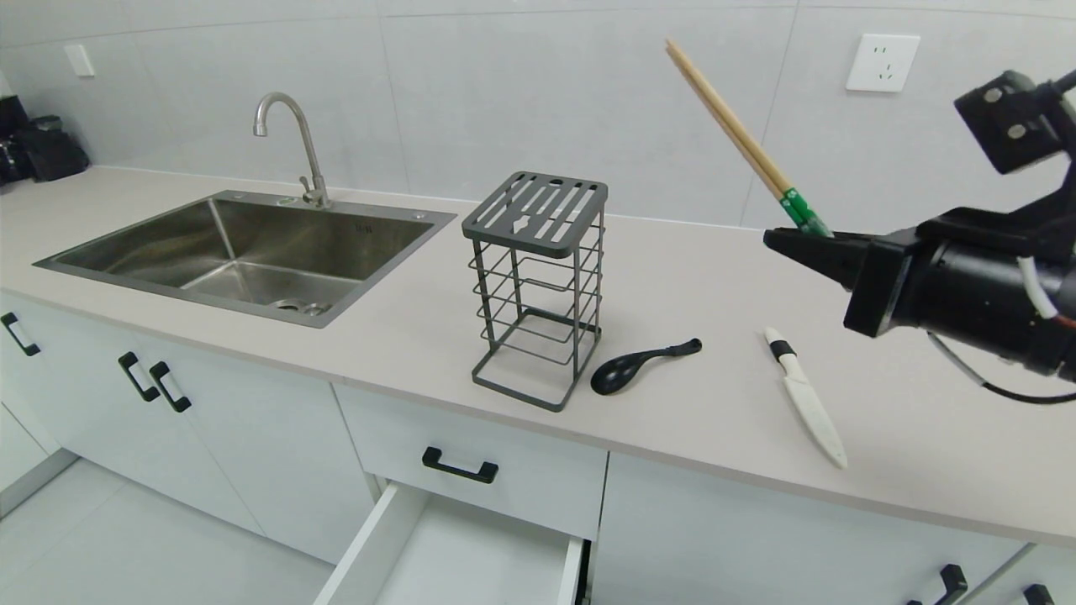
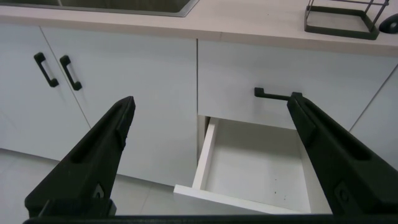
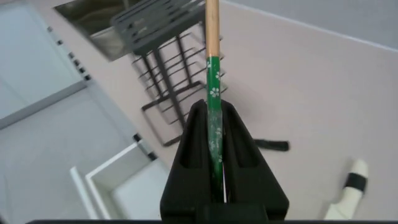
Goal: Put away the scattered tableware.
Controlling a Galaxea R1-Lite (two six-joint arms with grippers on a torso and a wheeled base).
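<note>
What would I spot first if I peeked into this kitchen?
Probably the long wooden chopsticks, green at the held end, pinched in the right gripper and pointing up over the right side of the counter. Next, the dark wire rack standing mid-counter, with a black spoon and a white knife lying to its right. Below, a white drawer stands open.

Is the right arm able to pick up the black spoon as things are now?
Probably not: its pincer is shut on the chopsticks, though the spoon lies unobstructed on the counter.
</note>
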